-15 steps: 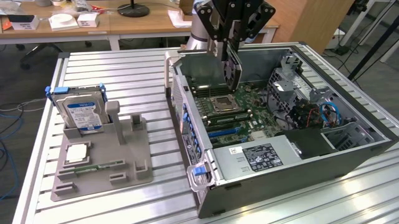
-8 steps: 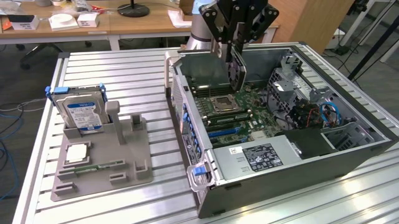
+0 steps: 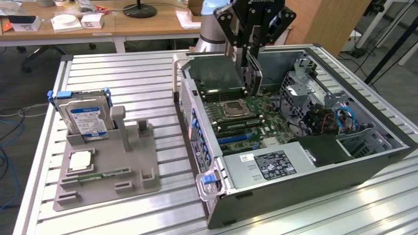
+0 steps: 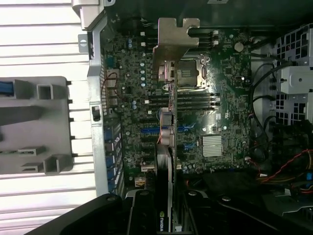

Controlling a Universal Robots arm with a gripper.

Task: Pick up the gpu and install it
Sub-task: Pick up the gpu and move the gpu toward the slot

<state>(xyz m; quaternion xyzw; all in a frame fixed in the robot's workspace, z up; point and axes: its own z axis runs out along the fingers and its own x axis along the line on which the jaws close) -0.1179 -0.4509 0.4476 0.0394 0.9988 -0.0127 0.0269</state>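
One gpu hangs edge-down above the motherboard, w/ the gripper clenched on its upper edge, so we judge pickup done, seating not yet. If its lower edge isn't square w/ a slot on the motherboard, we risk pressing it onto bare components, e.g. the cpu socket mid-motherboard, & bending pins. Its silver bracket could also snag the case wall beside the motherboard & twist the card in the grip.
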